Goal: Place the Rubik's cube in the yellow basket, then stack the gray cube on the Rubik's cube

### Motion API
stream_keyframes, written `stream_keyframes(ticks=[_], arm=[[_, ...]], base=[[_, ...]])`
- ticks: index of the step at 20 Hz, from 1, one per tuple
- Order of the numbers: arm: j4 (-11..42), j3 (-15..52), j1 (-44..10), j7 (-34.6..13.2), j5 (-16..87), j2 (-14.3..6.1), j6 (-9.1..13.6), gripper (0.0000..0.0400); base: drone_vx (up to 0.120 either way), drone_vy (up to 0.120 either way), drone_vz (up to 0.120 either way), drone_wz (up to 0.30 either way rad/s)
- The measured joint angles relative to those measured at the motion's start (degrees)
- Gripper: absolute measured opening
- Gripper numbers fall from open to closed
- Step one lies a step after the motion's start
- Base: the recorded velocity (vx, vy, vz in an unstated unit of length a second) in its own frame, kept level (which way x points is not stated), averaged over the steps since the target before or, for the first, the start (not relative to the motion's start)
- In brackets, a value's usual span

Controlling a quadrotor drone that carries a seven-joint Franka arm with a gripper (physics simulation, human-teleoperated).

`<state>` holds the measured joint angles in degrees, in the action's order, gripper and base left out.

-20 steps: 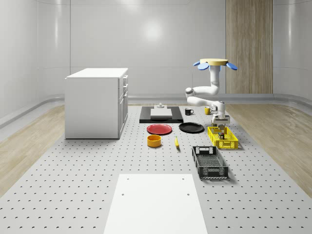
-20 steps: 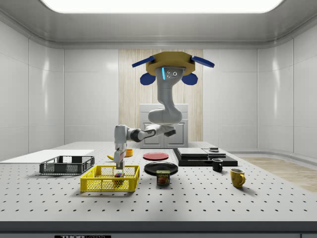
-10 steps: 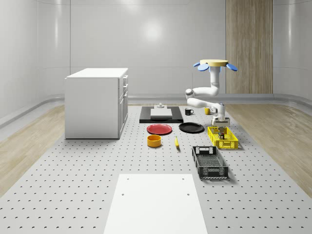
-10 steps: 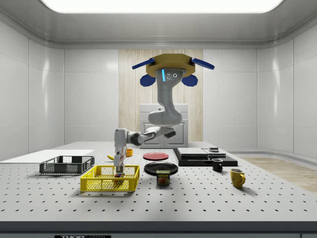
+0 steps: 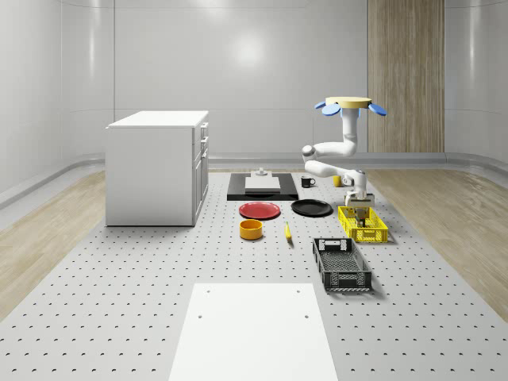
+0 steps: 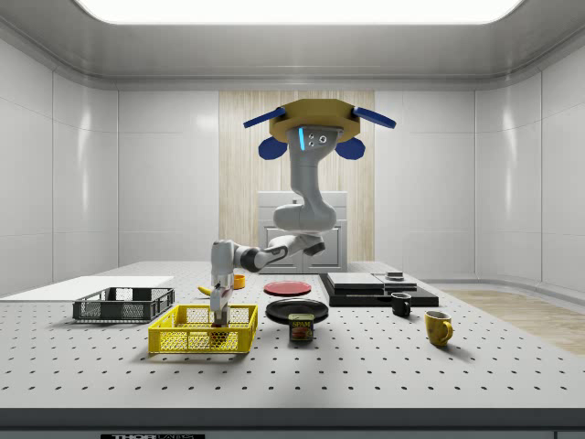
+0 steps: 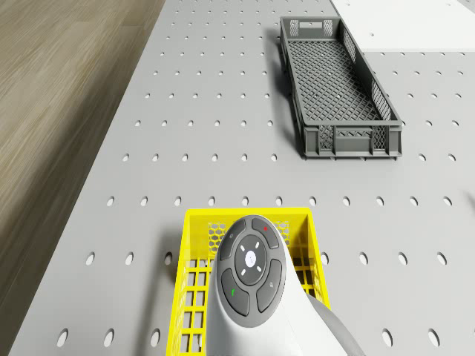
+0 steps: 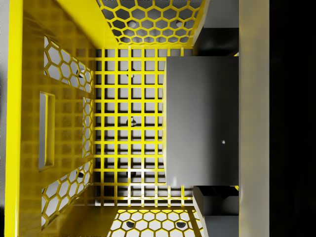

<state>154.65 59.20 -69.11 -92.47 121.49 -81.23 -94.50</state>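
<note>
one gray cube (image 8: pixel 201 121) sits between the gripper's fingers (image 8: pixel 212 201), which are closed on it, above the grid floor of the yellow basket (image 8: pixel 29 123). the gripper (image 6: pixel 219 311) hangs just over this basket (image 6: pixel 202 330); a small dark thing under it is perhaps the rubik's cube. further up, the drone (image 6: pixel 318 119) hovers above the table (image 6: pixel 366 366).
</note>
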Motion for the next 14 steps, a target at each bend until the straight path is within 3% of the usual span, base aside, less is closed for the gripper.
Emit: stream_keyframes(ticks=[5, 14], arm=[[1.5, 2.5, 0.6, -0.1, -2.3, -0.2, 1.5, 0.0384], [2.7, 5.0, 1.1, -0.3, -4.6, -0.4, 2.6, 0.0398]], base=[[0.0, 0.0, 0.0, 0.0], [0.0, 0.0, 0.0, 0.0]])
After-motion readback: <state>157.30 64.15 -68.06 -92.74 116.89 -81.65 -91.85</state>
